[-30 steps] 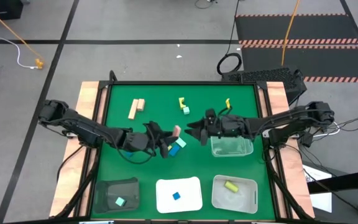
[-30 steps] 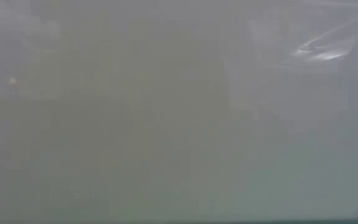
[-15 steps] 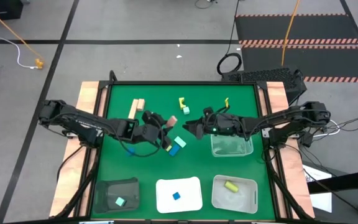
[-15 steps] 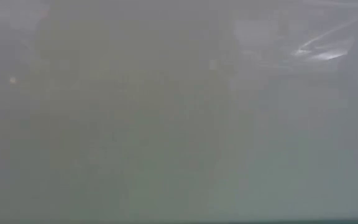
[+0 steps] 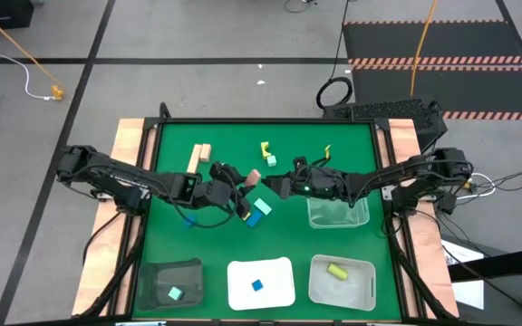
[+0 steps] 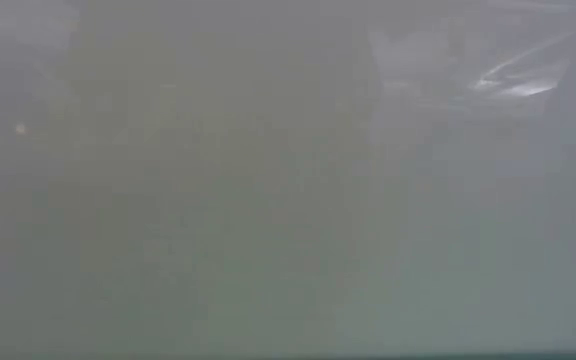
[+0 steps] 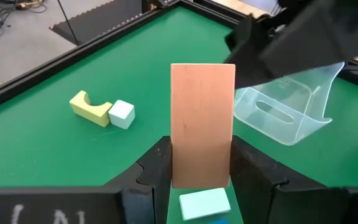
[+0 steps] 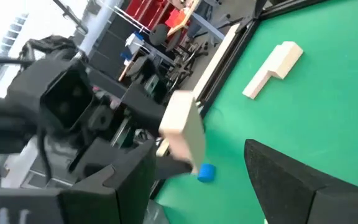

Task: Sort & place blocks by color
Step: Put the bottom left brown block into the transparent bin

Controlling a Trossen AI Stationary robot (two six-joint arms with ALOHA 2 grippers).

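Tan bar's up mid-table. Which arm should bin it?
Probably right. The left gripper holds the tan bar out toward the open right gripper, which is moving in toward it. Looks like a handover.

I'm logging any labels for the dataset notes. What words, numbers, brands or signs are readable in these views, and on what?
None can be read.
Faint pale marks at the edge of the left wrist view, beside the left gripper holding the tan block: too blurred to read.
The trays and blocks show no lettering.
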